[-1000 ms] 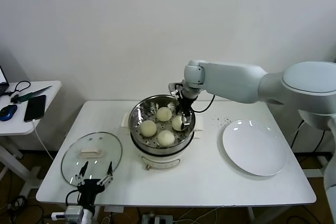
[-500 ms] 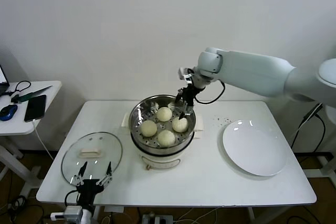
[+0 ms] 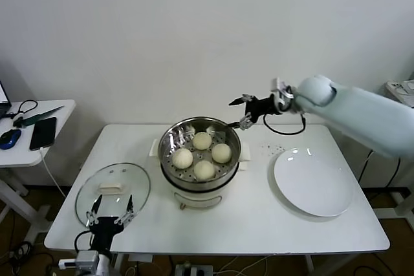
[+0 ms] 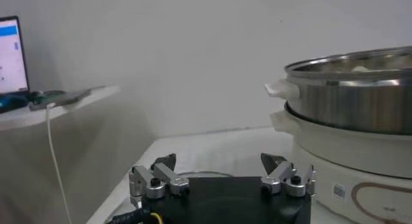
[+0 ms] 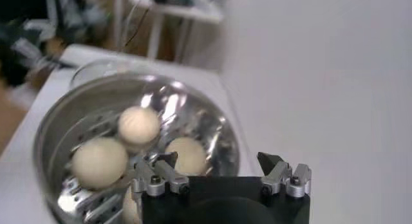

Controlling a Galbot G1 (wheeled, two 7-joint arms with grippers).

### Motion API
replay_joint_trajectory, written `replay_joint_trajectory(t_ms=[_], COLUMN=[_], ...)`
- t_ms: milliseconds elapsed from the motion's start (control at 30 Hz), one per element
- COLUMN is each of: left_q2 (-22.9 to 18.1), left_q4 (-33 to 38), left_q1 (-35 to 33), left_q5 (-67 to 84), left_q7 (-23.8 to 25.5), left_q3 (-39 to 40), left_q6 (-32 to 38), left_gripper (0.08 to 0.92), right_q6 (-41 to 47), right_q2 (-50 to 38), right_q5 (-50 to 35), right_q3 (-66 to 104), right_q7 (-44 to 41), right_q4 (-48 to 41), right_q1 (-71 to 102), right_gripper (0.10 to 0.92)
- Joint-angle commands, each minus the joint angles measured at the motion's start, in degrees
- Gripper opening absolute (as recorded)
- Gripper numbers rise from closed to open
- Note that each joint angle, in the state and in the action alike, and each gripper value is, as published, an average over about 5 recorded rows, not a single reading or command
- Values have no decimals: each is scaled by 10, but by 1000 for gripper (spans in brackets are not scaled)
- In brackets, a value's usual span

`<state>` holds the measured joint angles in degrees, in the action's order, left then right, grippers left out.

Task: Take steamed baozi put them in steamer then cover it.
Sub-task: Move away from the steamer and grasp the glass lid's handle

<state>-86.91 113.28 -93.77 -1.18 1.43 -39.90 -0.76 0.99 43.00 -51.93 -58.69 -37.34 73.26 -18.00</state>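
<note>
covering comes next: left pincer (image 3: 110, 214), released beside the glass lid (image 3: 112, 191), should grip its handle; right pincer (image 3: 244, 110) hangs released above the steamer (image 3: 200, 153).

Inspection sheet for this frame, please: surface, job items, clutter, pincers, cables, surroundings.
Surface: white table, small dark specks near the plate.
Job's things: four baozi in the steamer; cover lies on the table, left of it.
Clutter: empty white plate.
Grippers: right pincer open, empty, raised behind the steamer; left pincer open at the table's front edge, by the cover.
Cables: one on the right arm.
Surroundings: side table with phone, mouse.
</note>
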Motion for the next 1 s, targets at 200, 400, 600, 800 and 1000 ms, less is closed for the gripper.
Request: replay_joint_trajectory(t_ms=[200, 400, 600, 800, 1000], left_q2=[-3, -4, -2, 20, 48], left_q4=[20, 29, 37, 53, 14], left_q1=[-1, -7, -1, 6, 19], left_q5=[-80, -135, -291, -592, -799], left_q7=[1, 3, 5, 17, 25], left_q3=[-6, -6, -13, -13, 4], left_q6=[4, 10, 15, -4, -21], left_gripper=[823, 823, 823, 823, 823], right_q6=[-84, -71, -33, -21, -23], right_q2=[-110, -65, 22, 85, 119], right_q5=[58, 111, 157, 165, 169], right_q3=[611, 760, 893, 953, 964], right_q7=[144, 159, 191, 201, 200], right_q4=[147, 184, 226, 253, 259], right_q1=[584, 744, 876, 947, 983], right_gripper=[823, 823, 823, 823, 823])
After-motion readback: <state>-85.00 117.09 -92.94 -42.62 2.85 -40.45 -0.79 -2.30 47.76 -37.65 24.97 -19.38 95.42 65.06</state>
